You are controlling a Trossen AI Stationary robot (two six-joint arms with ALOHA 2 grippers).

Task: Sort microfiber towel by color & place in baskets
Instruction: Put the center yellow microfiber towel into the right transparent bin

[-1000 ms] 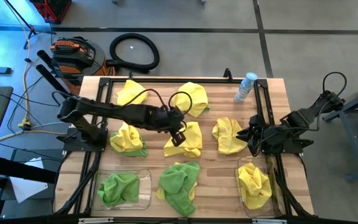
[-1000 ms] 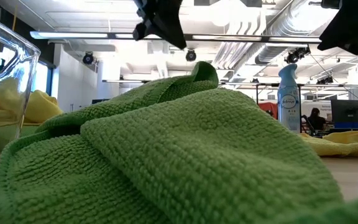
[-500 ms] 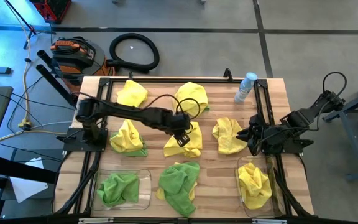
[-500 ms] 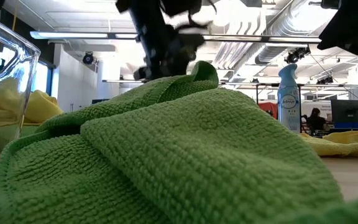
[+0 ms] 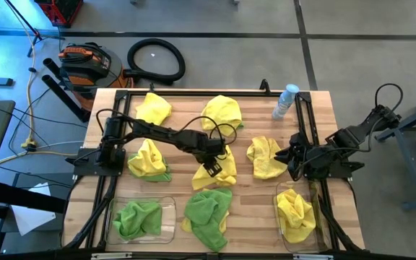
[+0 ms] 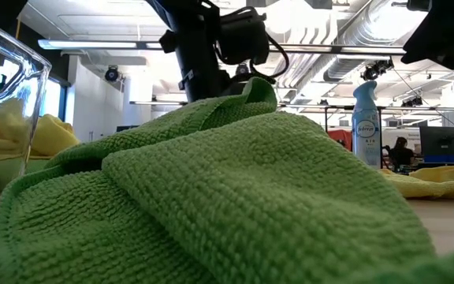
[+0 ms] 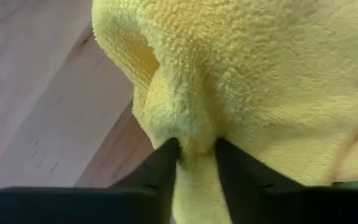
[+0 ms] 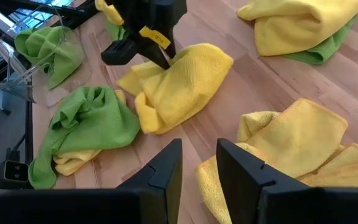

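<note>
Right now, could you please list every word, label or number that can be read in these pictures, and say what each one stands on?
"febreze": on the label of the spray bottle in the low view; only the brand reads, the smaller print below is too small.
Yellow tag with dark marks: on the left gripper in the right wrist view; blurred, unreadable.
Orange and black case on the floor: any lettering is too small to read.
Nothing else carries text.

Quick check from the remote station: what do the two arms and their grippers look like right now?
Both arms are dark, near-black jointed links on black frame mounts. Black cables loop loosely along the left arm and arc off the right arm. The left gripper is a blocky black body with a small yellow label, ending in two slim dark fingers. The right gripper has two flat, dark, wedge-shaped fingers.
</note>
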